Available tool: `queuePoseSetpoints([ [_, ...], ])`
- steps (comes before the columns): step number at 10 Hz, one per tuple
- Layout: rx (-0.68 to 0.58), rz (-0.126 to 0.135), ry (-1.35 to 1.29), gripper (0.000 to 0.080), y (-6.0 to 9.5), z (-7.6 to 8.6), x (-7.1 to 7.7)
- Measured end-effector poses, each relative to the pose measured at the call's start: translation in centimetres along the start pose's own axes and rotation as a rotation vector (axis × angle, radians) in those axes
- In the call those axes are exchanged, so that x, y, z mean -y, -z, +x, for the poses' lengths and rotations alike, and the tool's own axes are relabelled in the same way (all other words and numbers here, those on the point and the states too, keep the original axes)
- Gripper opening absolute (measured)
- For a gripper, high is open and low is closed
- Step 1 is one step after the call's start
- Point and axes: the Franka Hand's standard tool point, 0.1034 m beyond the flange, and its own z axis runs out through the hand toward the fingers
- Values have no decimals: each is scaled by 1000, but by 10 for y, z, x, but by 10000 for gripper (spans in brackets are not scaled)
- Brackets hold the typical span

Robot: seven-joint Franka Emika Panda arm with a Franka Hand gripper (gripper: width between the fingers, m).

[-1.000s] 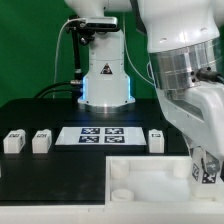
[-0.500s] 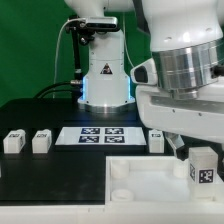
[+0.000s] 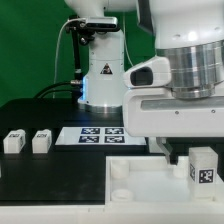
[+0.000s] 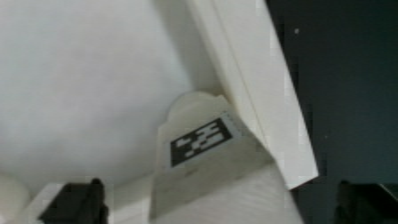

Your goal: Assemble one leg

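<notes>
Beneath spread pincer (image 4: 221, 203), seemingly free, tagged leg (image 4: 205, 140)

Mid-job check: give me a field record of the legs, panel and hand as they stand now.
hand: open, nothing clamped
nearest leg: small white blocky plastic post with tag, upright in the large white tray-like panel, beside its rim
spare legs: on the black table, two at exterior view's left, one just right of marker board
marker board: flat on table, behind panel

A plain green backdrop wall (image 3: 30, 45), evenly lit, fills the space behind the scene. In front of it stands a matte black flat-topped table (image 3: 55, 180), its surface dark and dull.
</notes>
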Motion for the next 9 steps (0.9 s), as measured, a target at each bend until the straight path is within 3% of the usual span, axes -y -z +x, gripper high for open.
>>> queuePoseSetpoints([
  [4, -1, 5, -4, 621, 0, 0, 0],
  [6, 3, 15, -222, 344, -1, 0, 2],
  [9, 9, 15, -512, 294, -2, -1, 0],
])
